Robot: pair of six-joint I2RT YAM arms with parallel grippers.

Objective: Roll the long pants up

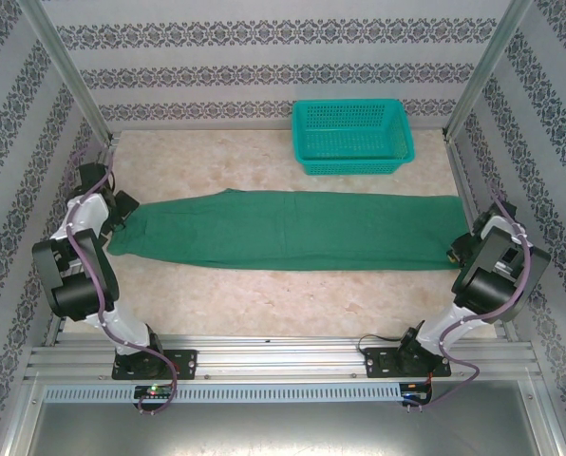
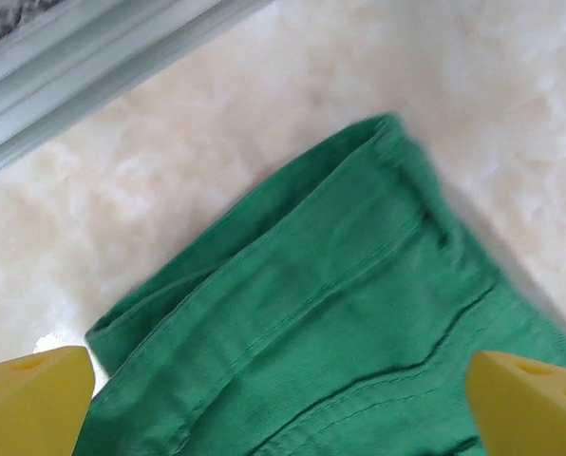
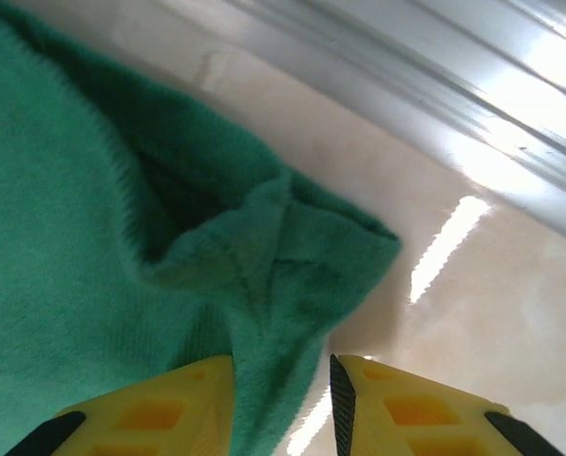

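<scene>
long pants (image 1: 292,228) flat between claws, right claw (image 3: 281,404) opening around hem, left claw (image 2: 283,404) spread above waistband

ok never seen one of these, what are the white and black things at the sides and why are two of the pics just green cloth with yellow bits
Those are two robot arms bolted to the near edge of a table, seen from a camera above. The long pants lie stretched flat across the table, with a teal basket behind them. The other two pictures come from cameras on each wrist; the yellow bits are the gripper fingers. The left gripper is open over the waistband end. The right gripper is opening around the hem of the pants.
</scene>
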